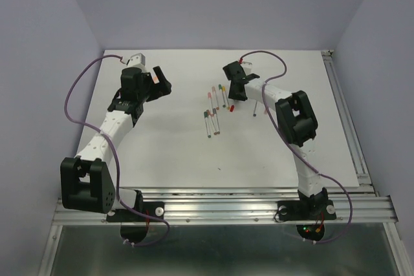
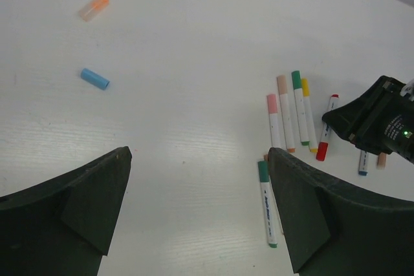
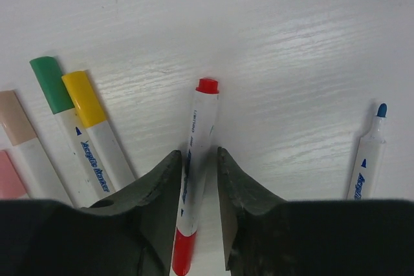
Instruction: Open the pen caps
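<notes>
My right gripper [image 3: 197,156] is closing on the white barrel of a red pen [image 3: 199,127]. Its red cap [image 3: 182,253] is at the near end, low over the table. The pen also shows in the top view [image 1: 231,106] and in the left wrist view [image 2: 326,135]. Green-capped [image 3: 50,75] and yellow-capped [image 3: 83,98] pens lie left of it. An uncapped blue pen [image 3: 365,159] lies to the right. My left gripper [image 2: 197,159] is open and empty above the table, in the top view [image 1: 162,82] left of the pen cluster [image 1: 213,108]. Loose orange [image 2: 94,6] and blue [image 2: 95,78] caps lie apart.
A green-capped pen [image 2: 266,201] lies beside my left gripper's right finger [image 2: 310,211]. Several more capped pens [image 2: 288,117] lie in a row beyond it. The white table [image 1: 194,153] ends at a metal rail on the right [image 1: 352,134].
</notes>
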